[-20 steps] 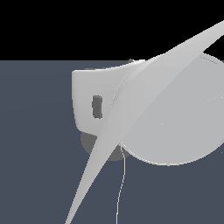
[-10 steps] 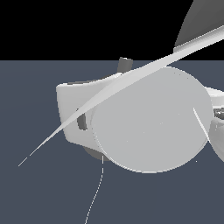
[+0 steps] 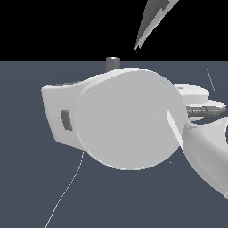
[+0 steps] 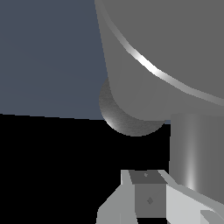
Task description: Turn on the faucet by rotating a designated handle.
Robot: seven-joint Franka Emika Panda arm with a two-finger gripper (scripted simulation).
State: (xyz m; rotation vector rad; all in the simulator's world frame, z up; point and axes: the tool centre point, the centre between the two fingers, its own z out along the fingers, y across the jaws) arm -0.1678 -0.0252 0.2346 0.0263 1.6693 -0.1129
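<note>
A flat slate-blue counter [image 3: 26, 187] fills the lower part of the exterior view under a black background. The arm [image 3: 129, 120] sits in the middle of that view, very near the camera. Its flat, round, matte grey disc faces the lens and hides most of what lies behind it. In the wrist view the faucet [image 4: 175, 52] shows as a broad grey cylinder wall crossed by a bright curved highlight, with its darker round base [image 4: 127, 118] just beneath it.

A glossy white housing [image 3: 58, 116] of the arm juts out from behind the disc at nine o'clock and carries a small dark slot. More white casing shows at three and four o'clock.

Another part of the arm pokes out at three o'clock as a short, dark, shiny rod between those white parts. In the wrist view the handle [image 4: 192, 148] is a shiny grey shaft just beside the gripper [image 4: 146, 197].

Only the roots of the fingers [image 4: 113, 210] show, so I cannot tell whether they are spread or pressed together.

A small dark stub [image 3: 113, 63] rises at twelve o'clock behind the disc
</note>
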